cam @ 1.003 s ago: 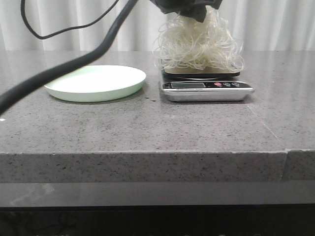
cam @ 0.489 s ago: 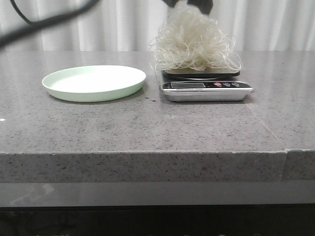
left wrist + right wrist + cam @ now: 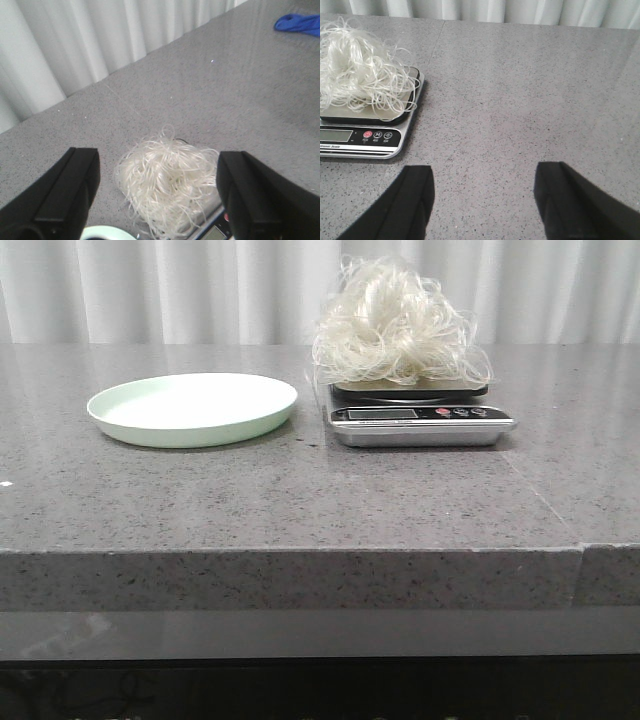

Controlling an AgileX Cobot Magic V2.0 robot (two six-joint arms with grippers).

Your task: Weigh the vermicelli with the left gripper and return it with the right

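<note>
White vermicelli (image 3: 398, 328) sat on the scale (image 3: 421, 422); both grippers, left (image 3: 157, 195) and right (image 3: 482, 200), were apart and empty. I judged the right should grasp deep, mid-heap.

A grey speckled stone desk (image 3: 300, 500) fills the room's foreground, its thick front edge showing a thin seam near the right end. Behind it hangs a white pleated curtain (image 3: 200, 290), evenly and softly lit, reaching down to the desk's far edge. Below the desk's front edge lies a dark, shadowed space.
</note>
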